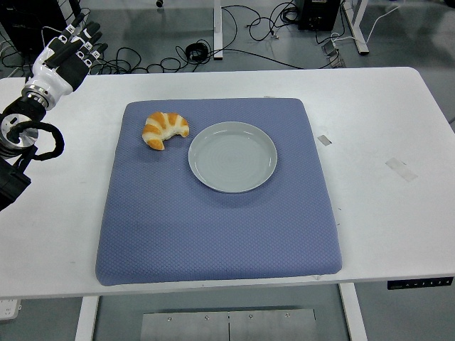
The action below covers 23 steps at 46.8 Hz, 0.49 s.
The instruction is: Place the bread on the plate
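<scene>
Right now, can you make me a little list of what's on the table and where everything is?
bread: croissant on the blue mat, just left of the plate, not touching it
plate: grey, nothing on it, near the mat's middle
left hand: raised at the table's far left corner, fingers straight, holding nothing
right hand: not in view
table: white
task: bread not yet on plate

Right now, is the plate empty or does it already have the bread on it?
Empty. The plate shows only its bare grey surface; the bread lies on the blue mat just left of it, apart from the rim.
</scene>
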Motion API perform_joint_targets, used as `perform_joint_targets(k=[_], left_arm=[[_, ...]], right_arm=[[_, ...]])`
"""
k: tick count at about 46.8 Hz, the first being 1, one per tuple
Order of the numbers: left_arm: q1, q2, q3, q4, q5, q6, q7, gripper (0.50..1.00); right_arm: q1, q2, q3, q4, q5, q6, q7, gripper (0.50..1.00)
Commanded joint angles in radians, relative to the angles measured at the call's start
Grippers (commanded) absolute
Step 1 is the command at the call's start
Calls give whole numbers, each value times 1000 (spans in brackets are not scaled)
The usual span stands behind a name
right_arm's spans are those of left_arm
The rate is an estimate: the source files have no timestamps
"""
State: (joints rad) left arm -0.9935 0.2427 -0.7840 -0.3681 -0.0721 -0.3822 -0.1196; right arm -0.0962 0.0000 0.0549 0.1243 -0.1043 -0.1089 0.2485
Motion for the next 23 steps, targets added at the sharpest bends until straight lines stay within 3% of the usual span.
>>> perform_joint_targets(k=[1, 23], left_arm=[[-1, 0, 0, 0, 0, -6, 0, 978], [1, 0, -3, 0, -2, -6, -2, 980]], right_arm=[[0, 0, 0, 0, 0, 0, 0, 1000], [1, 0, 0, 0, 0, 0, 0, 1000]])
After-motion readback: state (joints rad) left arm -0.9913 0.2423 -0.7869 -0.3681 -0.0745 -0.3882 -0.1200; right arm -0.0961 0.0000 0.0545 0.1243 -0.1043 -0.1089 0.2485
